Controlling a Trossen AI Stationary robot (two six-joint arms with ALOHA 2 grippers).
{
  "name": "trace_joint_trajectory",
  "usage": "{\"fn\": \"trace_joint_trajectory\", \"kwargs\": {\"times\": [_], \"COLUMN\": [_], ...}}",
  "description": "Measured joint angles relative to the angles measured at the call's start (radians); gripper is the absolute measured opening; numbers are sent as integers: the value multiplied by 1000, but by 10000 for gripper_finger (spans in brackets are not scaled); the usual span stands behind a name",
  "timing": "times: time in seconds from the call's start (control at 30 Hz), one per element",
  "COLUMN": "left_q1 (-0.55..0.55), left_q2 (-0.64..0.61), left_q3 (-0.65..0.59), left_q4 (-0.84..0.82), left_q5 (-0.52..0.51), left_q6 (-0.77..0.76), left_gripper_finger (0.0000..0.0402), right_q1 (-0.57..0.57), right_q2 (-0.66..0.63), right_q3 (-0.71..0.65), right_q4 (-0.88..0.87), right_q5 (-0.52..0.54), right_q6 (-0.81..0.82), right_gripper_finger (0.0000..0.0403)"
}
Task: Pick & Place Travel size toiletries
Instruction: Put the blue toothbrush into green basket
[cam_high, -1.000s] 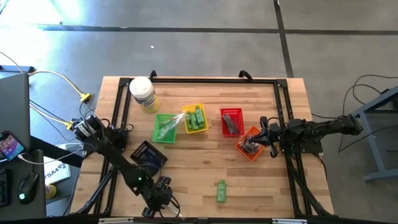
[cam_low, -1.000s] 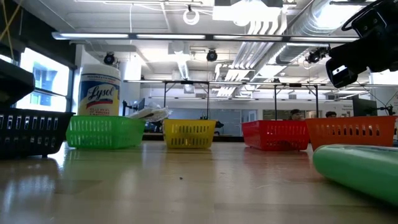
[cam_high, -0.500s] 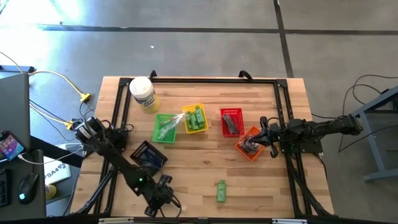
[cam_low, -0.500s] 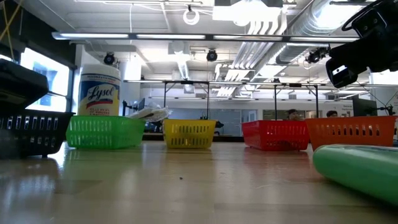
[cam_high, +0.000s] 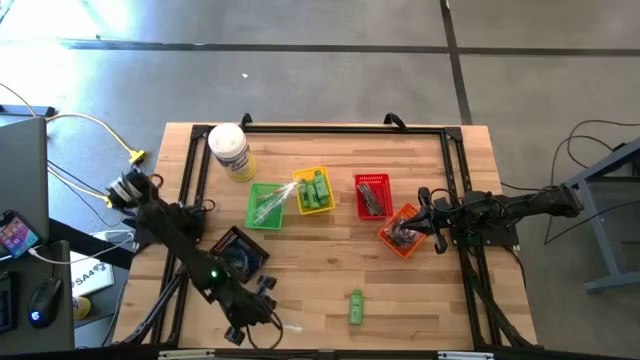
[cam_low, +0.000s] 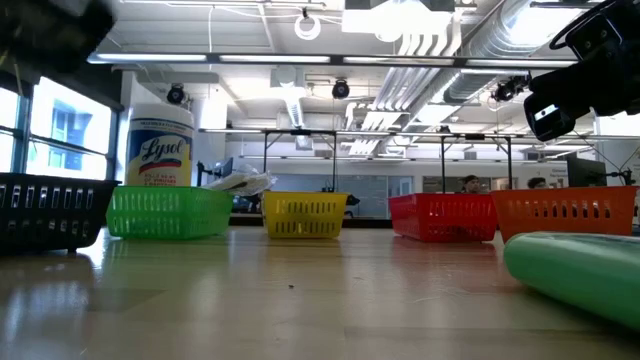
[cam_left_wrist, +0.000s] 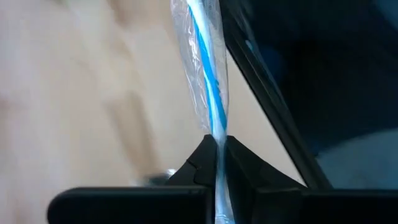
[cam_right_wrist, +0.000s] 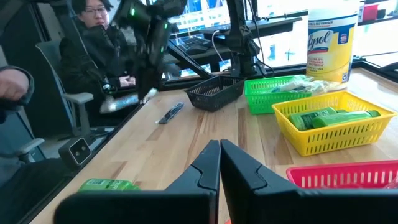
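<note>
My left gripper, near the table's front left, is shut on a clear-wrapped stick with a blue core. A green tube lies on the wood near the front edge, and a slim black stick lies by the black basket. More toiletries fill the green, yellow, red and orange baskets. My right gripper is shut and holds nothing; it stays level over the orange basket at the right. My left gripper pinches the clear-wrapped stick between its two fingers; the wrapper shows in the slit between the fingertips. The stick runs along the fingers and juts out far past their tips. The fingers slant downward from the table's left.
A large white jar with a yellow label lies at the back left. A black frame runs around the table. A person sits beyond the table's left side. Bare wood lies between the baskets and the front edge.
My left gripper has risen from the table: in the low view its dark shape has gone from the left edge up to the top corner. In the high view the arm has swung a little toward the table's left.
</note>
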Motion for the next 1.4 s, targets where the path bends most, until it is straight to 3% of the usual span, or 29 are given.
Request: {"fn": "trace_joint_trajectory", "kwargs": {"times": [0.2,0.43,0.53,0.83,1.03,1.4], "left_q1": [39,154,217,338,337,338], "left_q2": [-171,-337,-378,-481,-640,-1104], "left_q3": [2,2,2,2,-19,-420], "left_q4": [-59,-135,-150,-133,-234,-30], "left_q5": [-150,-453,-520,-404,-432,-433], "left_q6": [115,161,177,242,258,201], "left_gripper_finger": [8,7,7,6,6,6], "right_q1": [0,0,0,0,0,0], "right_q2": [0,0,0,0,0,0], "right_q3": [0,0,0,0,0,0], "right_q4": [-1,0,0,0,0,1], "right_q5": [-1,-1,-1,-5,-5,-2], "right_q6": [2,3,3,11,9,-9], "right_gripper_finger": [4,4,4,4,4,4]}}
